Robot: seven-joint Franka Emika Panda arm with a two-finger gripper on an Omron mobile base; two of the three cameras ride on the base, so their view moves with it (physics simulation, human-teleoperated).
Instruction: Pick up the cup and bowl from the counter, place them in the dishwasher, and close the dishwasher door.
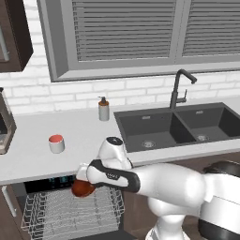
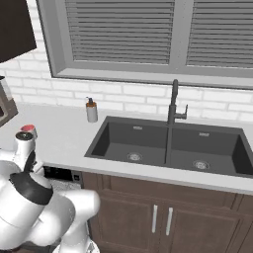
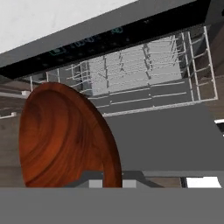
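above the pulled-out white wire rack [image 1: 70, 213] of the dishwasher [image 1: 51, 185] i hold my gripper [image 1: 82, 180], low in front of the counter [image 1: 28, 154]; the bowl [image 1: 83, 188] is clamped in it, a reddish-brown dish that hangs just over the rack and does not touch the wires as far as i can see; from the hand view the bowl [image 3: 61, 135] stands on its edge, its hollow side turned to the camera, and its rim goes down between my finger tips, which show on either side of it; behind it i see the black control strip [image 3: 87, 41] with faint blue marks, the rack [image 3: 140, 70] below the strip, and the dark grey dishwasher door [image 3: 162, 140] lying open and flat under my hand; the cup [image 1: 56, 143], short and grey-white with a red top, stands upright on the counter, well to the left of the dark double sink [image 1: 178, 124] and well apart from the bowl; in the right base view the cup [image 2: 28, 129] shows just behind my arm; the soap dispenser [image 1: 103, 108] stands near the back wall, just beside the left corner of the sink; the black faucet [image 1: 180, 89] rises behind the sink, under the window [image 1: 140, 33].
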